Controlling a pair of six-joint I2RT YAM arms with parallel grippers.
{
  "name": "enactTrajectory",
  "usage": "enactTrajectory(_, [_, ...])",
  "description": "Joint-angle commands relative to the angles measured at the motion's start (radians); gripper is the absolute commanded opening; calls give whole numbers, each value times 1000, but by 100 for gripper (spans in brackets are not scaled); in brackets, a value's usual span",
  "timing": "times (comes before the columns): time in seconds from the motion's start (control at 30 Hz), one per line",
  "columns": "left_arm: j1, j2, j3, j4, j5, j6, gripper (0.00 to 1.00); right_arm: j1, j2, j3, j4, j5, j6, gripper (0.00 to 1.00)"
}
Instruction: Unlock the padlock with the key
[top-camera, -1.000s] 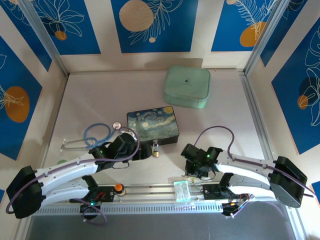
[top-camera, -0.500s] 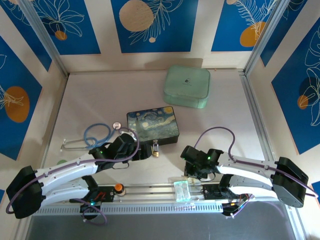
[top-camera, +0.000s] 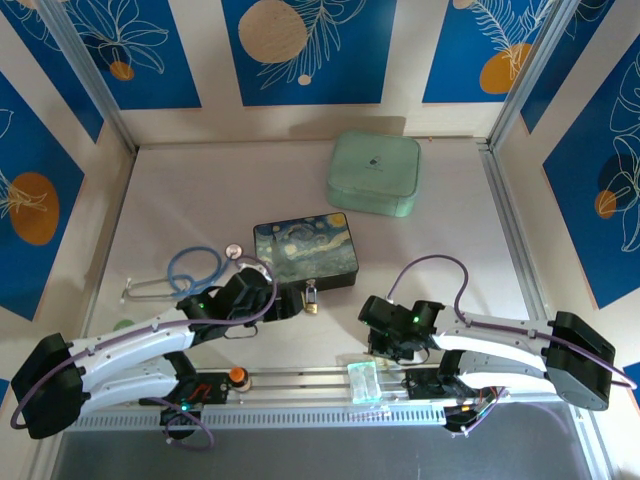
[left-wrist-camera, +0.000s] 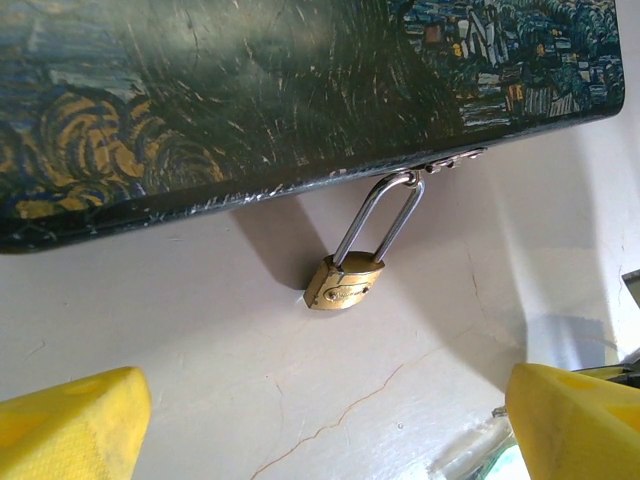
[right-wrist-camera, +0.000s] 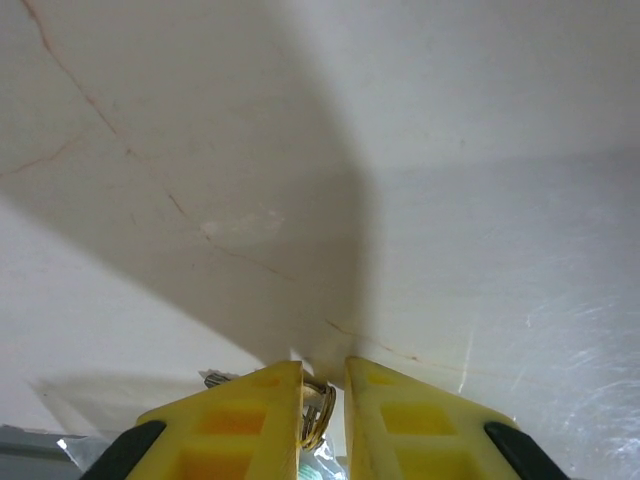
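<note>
We see one rounded brass padlock (left-wrist-camera: 343, 284), silvery shackle; left gripper (left-wrist-camera: 330, 405) gapes wide; right gripper (right-wrist-camera: 323, 372) is closing on one thin wire-ringed key (right-wrist-camera: 318, 415).

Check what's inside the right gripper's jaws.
A thin metal ring sits between the right gripper's nearly closed yellow fingers, likely the key's ring. The key's blade is covered by the fingers, so I can't confirm it.
</note>
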Motion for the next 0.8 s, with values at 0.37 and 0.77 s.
enactTrajectory(0.37, [-10,-17,-15,3,-26,-7,91,-35,-43,-34,86,-19,26,7])
enactTrajectory(0.77, [-10,10,-1,42,-11,-14,90,-149,-46,8,175,65,-54,5])
